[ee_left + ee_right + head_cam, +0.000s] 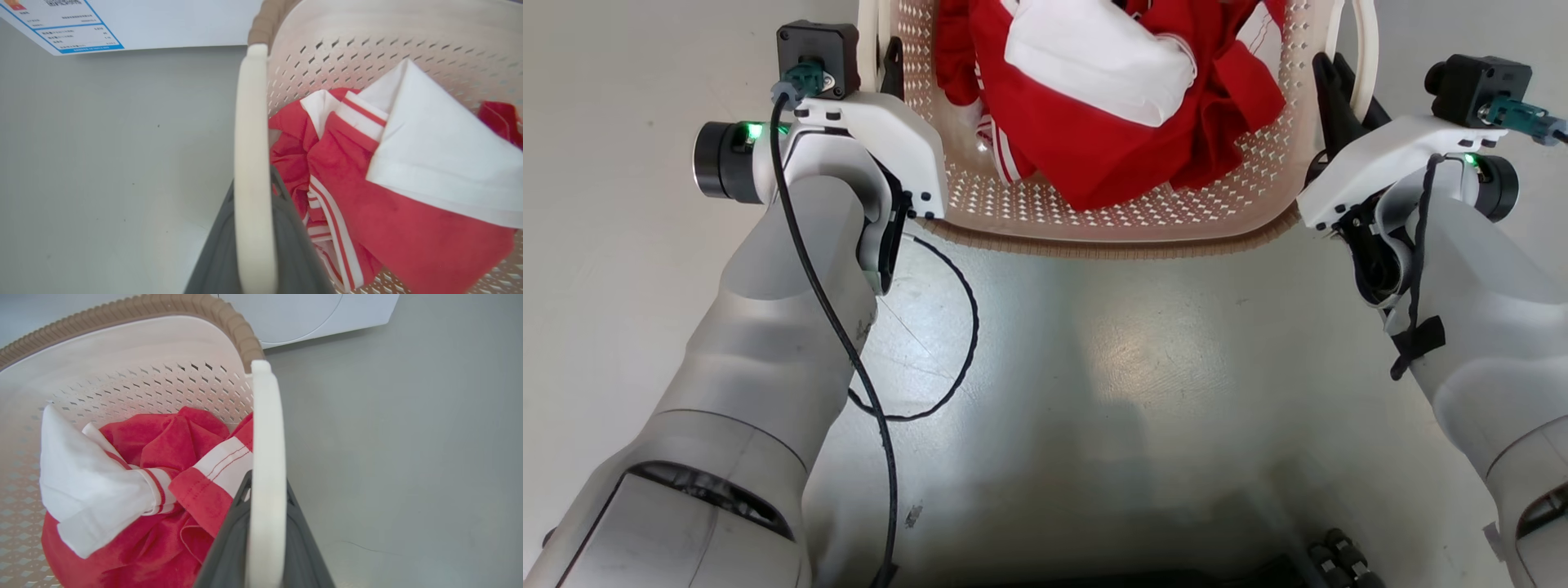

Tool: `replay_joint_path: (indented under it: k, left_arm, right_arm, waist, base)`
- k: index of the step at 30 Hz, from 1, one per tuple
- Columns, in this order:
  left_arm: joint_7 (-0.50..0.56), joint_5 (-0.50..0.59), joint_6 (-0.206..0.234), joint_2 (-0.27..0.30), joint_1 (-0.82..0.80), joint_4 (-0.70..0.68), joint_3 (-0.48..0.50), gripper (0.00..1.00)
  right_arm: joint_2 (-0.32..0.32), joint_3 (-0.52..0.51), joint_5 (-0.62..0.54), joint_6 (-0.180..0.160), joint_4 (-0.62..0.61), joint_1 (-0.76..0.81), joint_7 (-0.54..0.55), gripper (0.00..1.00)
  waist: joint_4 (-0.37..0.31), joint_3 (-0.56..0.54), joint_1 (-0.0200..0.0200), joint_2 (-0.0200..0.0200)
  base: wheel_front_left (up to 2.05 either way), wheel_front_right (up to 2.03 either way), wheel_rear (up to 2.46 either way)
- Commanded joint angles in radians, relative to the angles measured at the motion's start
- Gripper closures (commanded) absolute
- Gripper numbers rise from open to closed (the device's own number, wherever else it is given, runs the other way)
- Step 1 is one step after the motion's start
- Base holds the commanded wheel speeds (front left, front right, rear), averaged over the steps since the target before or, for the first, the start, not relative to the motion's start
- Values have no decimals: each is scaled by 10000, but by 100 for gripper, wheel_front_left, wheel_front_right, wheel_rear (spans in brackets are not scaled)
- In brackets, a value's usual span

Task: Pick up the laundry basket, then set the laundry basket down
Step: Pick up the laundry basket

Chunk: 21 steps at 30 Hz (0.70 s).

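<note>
Head view first: the laundry basket [1094, 243] sits at 12 o'clock, cut off by the top edge, its brown woven-look rim facing the robot. Red and white clothes [1094, 106] are heaped inside it. The grey floor [1111, 376] spreads below, and I cannot tell whether the basket rests on it or hangs clear.

Left hand [886, 69] at 11 o'clock, right on the basket's left side, dark fingers up against the white left loop handle [869, 41]. Right hand [1347, 90] at 1 o'clock, against the right loop handle [1365, 49]. A black cable [956, 327] loops off the left forearm above the floor.

Left wrist view now: the left hand [254, 179] has its two grey fingers pressed in on either side of the left loop handle [249, 122], pinching it, with the clothes [408, 171] at 3 o'clock. A white panel with a blue-edged label [65, 24] shows at 10 o'clock.

Right wrist view, same story: the right hand [267, 479] pinches the right loop handle [267, 416] between both fingers. A white washing machine [294, 314] stands at 12 o'clock.
</note>
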Motion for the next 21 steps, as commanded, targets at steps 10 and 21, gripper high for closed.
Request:
replay_joint_path:
  k: [10,21]
  left_arm:
    - [34,-838,44,219,720,190,-529,100]
    - [637,-1944,63,219,2026,240,-1405,100]
  right_arm:
    - [270,771,493,63,688,738,32,100]
    - [648,1253,782,63,1535,1442,555,100]
  waist:
    - [109,-1094,-1,0]
    - [158,-3145,-1,0]
  base:
    - [0,0,0]
    - [0,0,0]
